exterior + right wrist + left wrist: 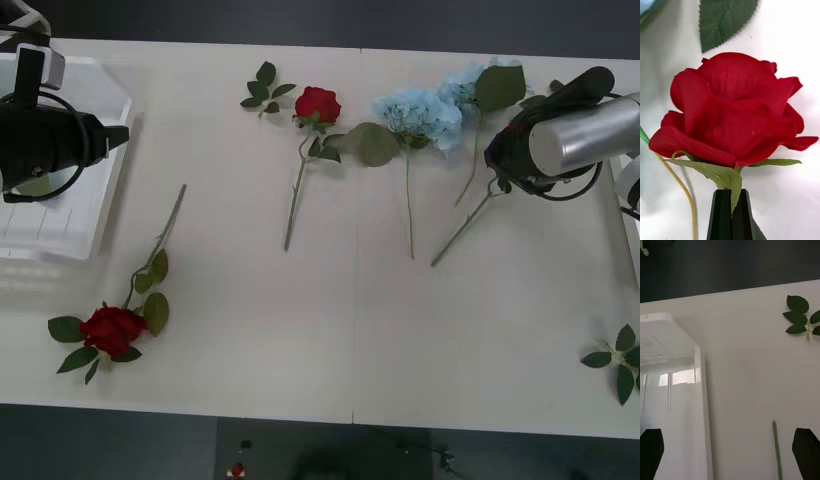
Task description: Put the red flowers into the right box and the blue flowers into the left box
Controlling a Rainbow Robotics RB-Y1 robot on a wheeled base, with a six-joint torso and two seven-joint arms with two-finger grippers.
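My right gripper (730, 215) is shut on a red flower (733, 112) just under its bloom. In the front view that flower's stem (462, 227) slants out from under the right arm (560, 140) at the far right of the table. Two blue flowers (420, 115) lie side by side just left of that arm. Another red flower (317, 105) lies at the far middle, and a third (112, 330) at the near left. My left gripper (730, 453) is open and hovers by the left box (677, 371), in the front view (60, 145) over that box (70, 230). The right box's rim (630, 235) shows at the right edge.
Loose green leaf sprigs lie at the far middle (264, 90) and the near right corner (620, 360); the far one also shows in the left wrist view (801, 315). The tip of a green stem (777, 450) lies on the table, well below the left fingers.
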